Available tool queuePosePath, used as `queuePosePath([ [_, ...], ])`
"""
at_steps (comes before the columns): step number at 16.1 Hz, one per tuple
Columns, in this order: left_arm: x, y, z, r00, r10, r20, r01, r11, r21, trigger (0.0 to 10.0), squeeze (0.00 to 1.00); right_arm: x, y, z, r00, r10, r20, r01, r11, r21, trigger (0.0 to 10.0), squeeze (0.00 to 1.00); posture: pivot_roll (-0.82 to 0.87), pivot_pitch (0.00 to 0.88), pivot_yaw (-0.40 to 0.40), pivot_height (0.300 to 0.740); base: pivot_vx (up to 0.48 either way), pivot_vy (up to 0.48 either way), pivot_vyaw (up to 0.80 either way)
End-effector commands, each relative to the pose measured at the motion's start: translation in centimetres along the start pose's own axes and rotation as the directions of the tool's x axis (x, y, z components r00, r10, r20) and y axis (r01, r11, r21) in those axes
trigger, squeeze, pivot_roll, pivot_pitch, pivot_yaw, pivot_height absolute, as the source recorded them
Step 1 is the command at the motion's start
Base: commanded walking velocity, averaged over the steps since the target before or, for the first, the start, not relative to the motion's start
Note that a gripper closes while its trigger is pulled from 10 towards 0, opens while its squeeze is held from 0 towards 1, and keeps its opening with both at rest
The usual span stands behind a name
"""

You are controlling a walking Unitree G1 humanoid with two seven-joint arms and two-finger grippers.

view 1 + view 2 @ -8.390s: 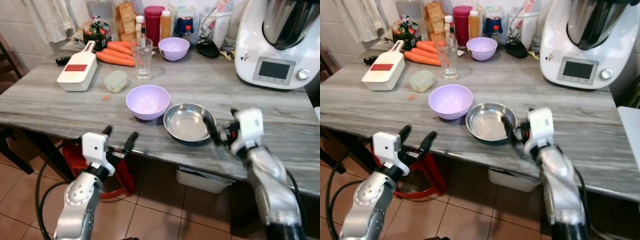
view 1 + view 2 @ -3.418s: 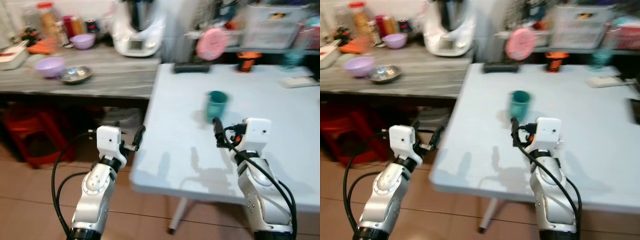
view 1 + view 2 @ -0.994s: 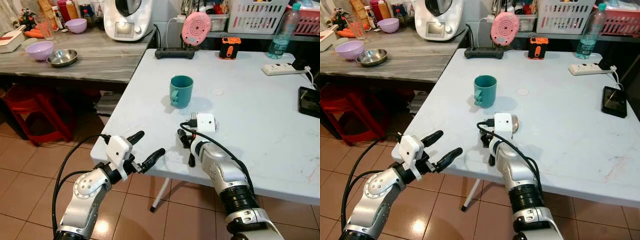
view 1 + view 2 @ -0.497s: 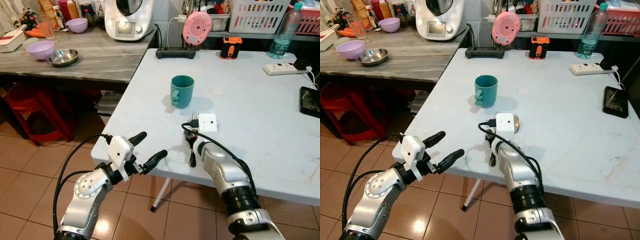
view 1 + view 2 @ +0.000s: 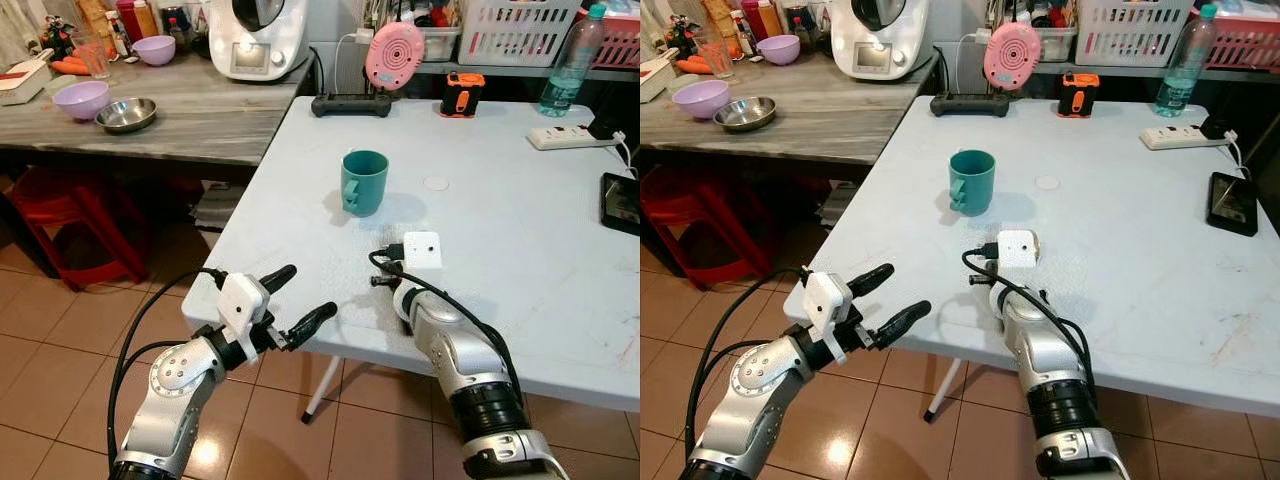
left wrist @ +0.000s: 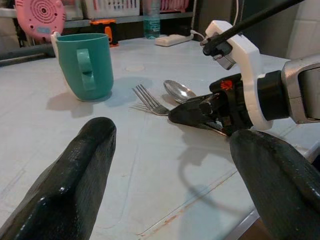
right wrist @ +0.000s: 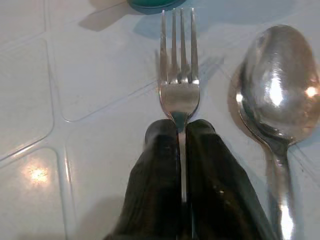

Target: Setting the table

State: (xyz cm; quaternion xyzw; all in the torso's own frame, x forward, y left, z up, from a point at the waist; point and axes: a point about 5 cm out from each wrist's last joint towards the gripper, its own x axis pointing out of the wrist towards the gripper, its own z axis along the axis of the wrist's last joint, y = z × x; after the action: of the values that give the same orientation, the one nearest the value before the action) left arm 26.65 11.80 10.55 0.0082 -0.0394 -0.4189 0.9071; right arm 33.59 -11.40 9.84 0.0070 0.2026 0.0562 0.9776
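A teal mug [image 5: 364, 182] stands upright on the white table [image 5: 520, 200]. Nearer than the mug, a metal fork [image 7: 179, 75] lies flat with its tines toward the mug. A spoon [image 7: 277, 95] lies alongside it, bowl the same way. My right gripper [image 7: 181, 125] is shut on the fork's handle, low on the table; from the head it sits under the white wrist block [image 5: 420, 250]. My left gripper [image 5: 310, 290] is open, in the air just off the table's near-left edge. The left wrist view has the mug [image 6: 85, 65], fork [image 6: 150, 102] and spoon [image 6: 179, 91].
A wooden counter [image 5: 200, 120] to the left carries a purple bowl [image 5: 80, 99] and a steel bowl [image 5: 126, 113]. A red stool [image 5: 60, 215] stands beneath it. At the table's far side are a pink round device [image 5: 392, 56], power strip [image 5: 560, 138] and phone [image 5: 620, 203].
My right wrist has shifted slightly right and toward the near edge, and the fork handle seen beside it half a second ago is now hidden under it. The left arm has barely moved.
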Motion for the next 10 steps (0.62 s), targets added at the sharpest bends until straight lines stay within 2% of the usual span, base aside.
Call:
queuePosePath([
  [1, 0.0, 0.0, 0.3, 1.000, -0.019, 0.000, 0.019, 1.000, 0.009, 10.0, 0.00, -0.1, -0.3, -1.6, 0.997, -0.011, -0.071, 0.012, 1.000, 0.008, 0.0, 0.00, -0.04, 0.062, 0.056, 0.740, 0.000, 0.000, 0.00],
  [5, 0.2, -0.4, 0.4, 0.999, -0.048, 0.010, 0.048, 0.999, -0.004, 10.0, 0.00, 0.0, -0.5, -1.7, 0.998, -0.021, -0.067, 0.023, 0.999, 0.037, 0.0, 0.00, -0.04, 0.061, 0.062, 0.740, 0.000, 0.000, 0.00],
  [7, 0.2, -0.3, 0.4, 0.999, -0.040, 0.009, 0.040, 0.999, 0.000, 10.0, 0.00, 0.0, -0.6, -1.4, 0.998, -0.027, -0.054, 0.031, 0.996, 0.087, 0.0, 0.00, -0.04, 0.061, 0.062, 0.740, 0.000, 0.000, 0.00],
  [9, 0.1, 0.2, 0.2, 1.000, 0.018, -0.001, -0.018, 1.000, 0.004, 10.0, 0.00, 0.0, -0.7, -0.8, 0.999, -0.036, -0.023, 0.040, 0.985, 0.169, 0.0, 0.00, -0.04, 0.053, 0.058, 0.740, 0.000, 0.000, 0.00],
  [10, 0.0, 0.9, 0.1, 0.995, 0.097, -0.001, -0.097, 0.995, -0.004, 10.0, 0.00, -0.1, -1.0, 0.2, 0.998, -0.058, 0.023, 0.052, 0.976, 0.214, 0.0, 0.00, -0.04, 0.049, 0.054, 0.740, 0.000, 0.000, 0.00],
])
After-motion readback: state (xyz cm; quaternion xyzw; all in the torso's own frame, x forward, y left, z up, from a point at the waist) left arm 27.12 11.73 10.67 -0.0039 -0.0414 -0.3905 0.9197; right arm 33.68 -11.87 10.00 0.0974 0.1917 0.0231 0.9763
